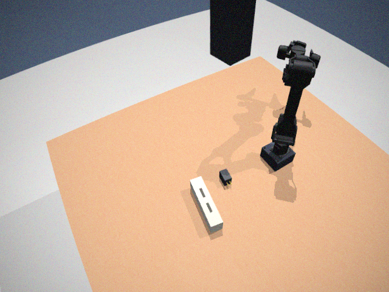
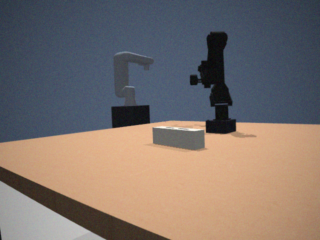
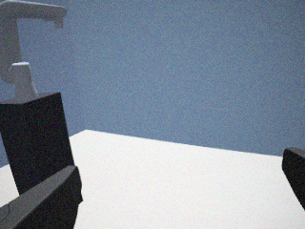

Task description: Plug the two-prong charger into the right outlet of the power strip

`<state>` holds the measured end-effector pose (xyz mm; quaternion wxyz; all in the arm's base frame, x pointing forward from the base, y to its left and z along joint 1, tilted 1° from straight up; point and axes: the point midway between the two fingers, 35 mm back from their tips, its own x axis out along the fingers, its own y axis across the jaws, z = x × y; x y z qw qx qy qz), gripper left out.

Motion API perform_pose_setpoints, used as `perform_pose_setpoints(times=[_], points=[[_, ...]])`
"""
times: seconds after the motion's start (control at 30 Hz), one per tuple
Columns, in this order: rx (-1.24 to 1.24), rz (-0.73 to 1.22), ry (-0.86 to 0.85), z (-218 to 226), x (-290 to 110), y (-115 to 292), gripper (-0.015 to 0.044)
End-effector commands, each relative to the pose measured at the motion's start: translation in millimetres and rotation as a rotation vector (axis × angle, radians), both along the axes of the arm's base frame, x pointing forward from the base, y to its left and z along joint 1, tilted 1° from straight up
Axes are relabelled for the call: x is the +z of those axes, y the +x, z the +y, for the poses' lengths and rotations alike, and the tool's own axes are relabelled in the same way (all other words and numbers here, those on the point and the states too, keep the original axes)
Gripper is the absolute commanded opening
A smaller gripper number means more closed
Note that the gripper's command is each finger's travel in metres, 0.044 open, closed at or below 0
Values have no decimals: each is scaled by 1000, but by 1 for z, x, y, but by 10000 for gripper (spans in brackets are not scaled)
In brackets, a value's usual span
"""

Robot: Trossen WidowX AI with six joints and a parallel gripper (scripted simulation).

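Observation:
The dark two-prong charger (image 1: 225, 175) lies on the table in the top view, its yellow prongs pointing toward the lower right of the view. The white power strip (image 1: 215, 219) (image 2: 178, 139) lies beside it, with two dark outlet slots in its top face. The charger does not show in the exterior view or the wrist view. My gripper (image 1: 298, 53) (image 3: 185, 168) is open and empty, raised high on the far side of the arm's base, away from charger and strip. In the wrist view its fingers stand wide apart, with floor, wall and the black pedestal with its grey robot arm beyond.
My arm's base (image 1: 276, 157) (image 2: 220, 126) stands on the orange table (image 1: 141, 151) (image 2: 116, 175), beyond the charger. A black pedestal (image 1: 231, 28) (image 2: 130, 116) (image 3: 35, 143) stands past the far table edge. A grey robot arm (image 2: 120, 74) (image 3: 10, 43) is mounted on it.

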<state>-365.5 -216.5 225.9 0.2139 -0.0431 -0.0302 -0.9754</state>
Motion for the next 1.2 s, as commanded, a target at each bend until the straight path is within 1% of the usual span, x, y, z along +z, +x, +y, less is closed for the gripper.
perform_pose_setpoints(times=[0.0,0.57,1.17], points=[[55,-13,53,-21,-6,11,440],[274,-48,253,-94,-30,67,440],[519,-41,464,-153,-56,145,440]])
